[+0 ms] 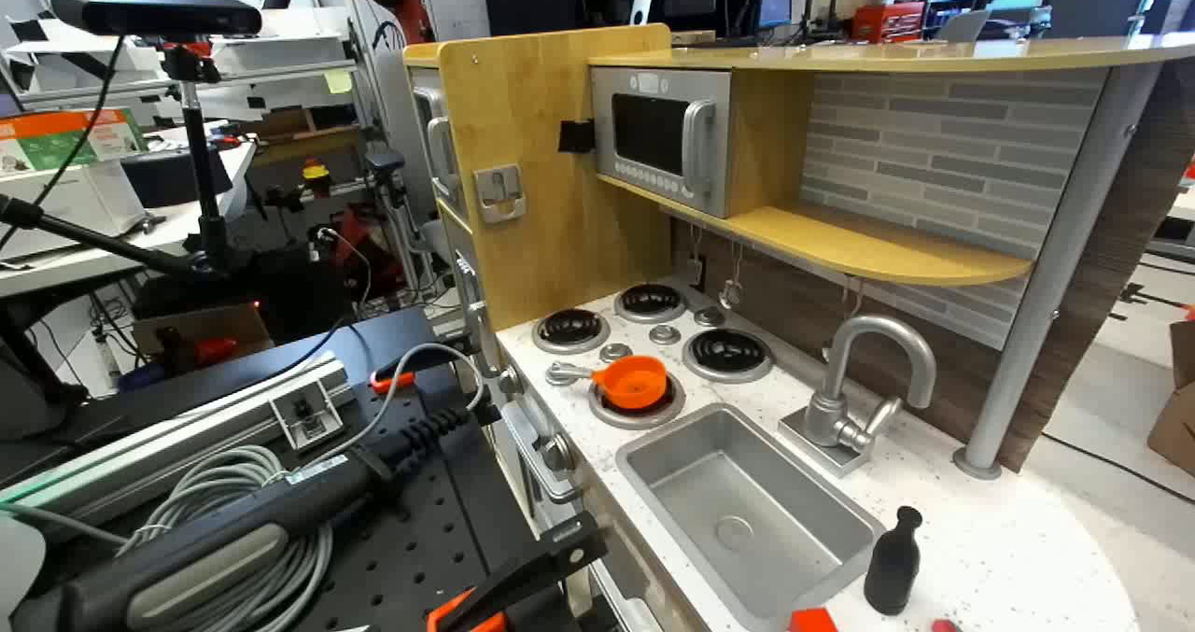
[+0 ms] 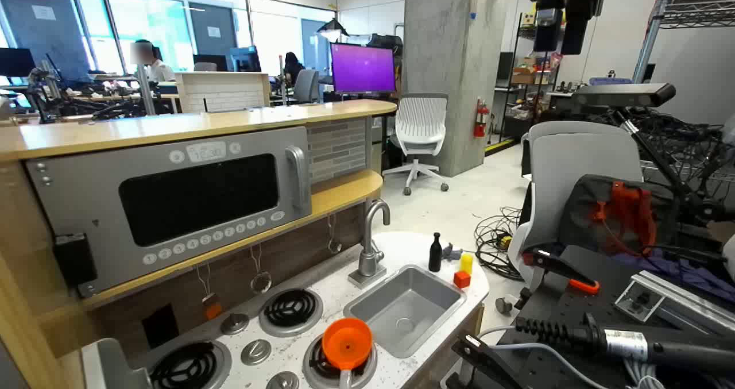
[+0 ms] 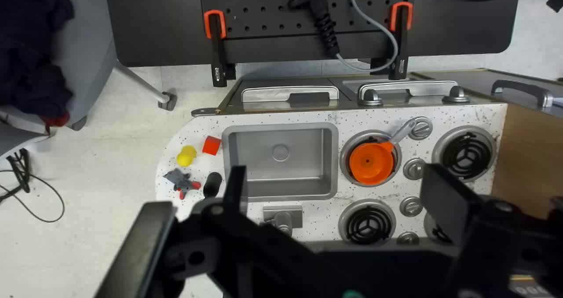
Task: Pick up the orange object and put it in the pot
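Approach, I'd judge: end effector [image 3: 333,170] spread, empty. Wrist view: orange block [image 3: 212,145] on surface [image 3: 319,214], nine o'clock of sink [image 3: 255,157]; pot [image 3: 374,168] at three. Next, likely: shift toward nine, descend, clench block.

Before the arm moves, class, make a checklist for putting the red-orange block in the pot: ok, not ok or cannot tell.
1. Gripper open and holding nothing: ok.
2. Red-orange block on the counter: ok.
3. Block lined up with the gripper: not ok; in the wrist view it lies left of the gripper's opening.
4. Block clear of the sink rim: cannot tell; they look very close.
5. Pot open side up on a burner: ok.
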